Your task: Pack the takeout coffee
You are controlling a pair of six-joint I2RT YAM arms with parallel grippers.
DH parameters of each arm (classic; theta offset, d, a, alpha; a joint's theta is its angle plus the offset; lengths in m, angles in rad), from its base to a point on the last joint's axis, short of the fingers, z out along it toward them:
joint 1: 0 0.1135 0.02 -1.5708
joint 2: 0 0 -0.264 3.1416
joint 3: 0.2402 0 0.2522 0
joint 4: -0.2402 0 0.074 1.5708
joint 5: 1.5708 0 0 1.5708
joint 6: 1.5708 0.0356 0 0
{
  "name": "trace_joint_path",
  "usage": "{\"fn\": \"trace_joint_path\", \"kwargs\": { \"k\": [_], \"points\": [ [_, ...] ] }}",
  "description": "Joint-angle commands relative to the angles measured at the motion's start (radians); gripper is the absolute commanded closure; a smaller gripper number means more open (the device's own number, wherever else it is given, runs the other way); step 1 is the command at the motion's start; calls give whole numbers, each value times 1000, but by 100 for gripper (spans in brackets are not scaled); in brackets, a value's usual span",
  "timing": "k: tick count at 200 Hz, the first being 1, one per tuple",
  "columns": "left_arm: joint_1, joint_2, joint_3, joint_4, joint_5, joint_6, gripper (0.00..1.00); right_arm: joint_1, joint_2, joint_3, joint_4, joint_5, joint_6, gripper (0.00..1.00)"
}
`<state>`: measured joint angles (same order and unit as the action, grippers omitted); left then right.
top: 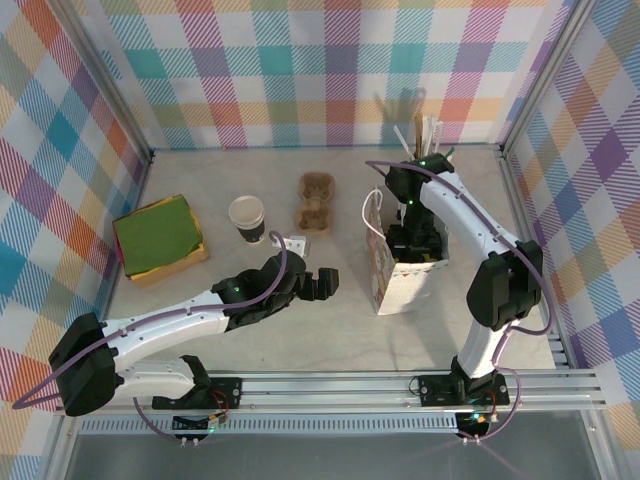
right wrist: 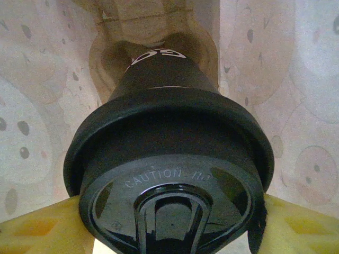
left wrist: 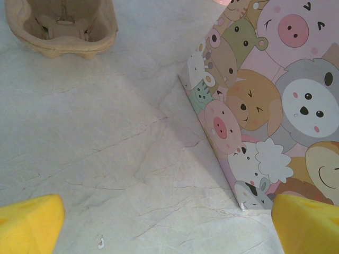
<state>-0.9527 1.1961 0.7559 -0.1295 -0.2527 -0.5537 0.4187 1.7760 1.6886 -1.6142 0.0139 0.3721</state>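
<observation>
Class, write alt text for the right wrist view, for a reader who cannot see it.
A takeout coffee with a black lid embossed CAUTION is gripped by the right claw, yellow fingers either side, inside a paper bag. Its base points into a well of a pulp cup carrier below.

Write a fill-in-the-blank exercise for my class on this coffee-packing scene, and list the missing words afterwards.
1. The right gripper grips the takeout coffee at its black ____.
2. The left gripper hovers over the table beside the paper bag, its jaws ____.
3. The paper bag is printed with cartoon ____.
4. The cardboard carrier stands to the right of a cup whose rim is ____.

Missing words: lid; open; animals; white
</observation>
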Motion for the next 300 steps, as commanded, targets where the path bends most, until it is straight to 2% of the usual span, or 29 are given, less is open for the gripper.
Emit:
{"fn": "trace_joint_path", "kwargs": {
  "k": [1, 300],
  "points": [
    [10, 1, 17, -5, -3, -3, 0, -6, 10, -13, -10, -14, -17, 33],
    [10, 2, 21, -8, -3, -1, 0, -9, 22, -21, 8, -20, -21, 33]
  ]
}}
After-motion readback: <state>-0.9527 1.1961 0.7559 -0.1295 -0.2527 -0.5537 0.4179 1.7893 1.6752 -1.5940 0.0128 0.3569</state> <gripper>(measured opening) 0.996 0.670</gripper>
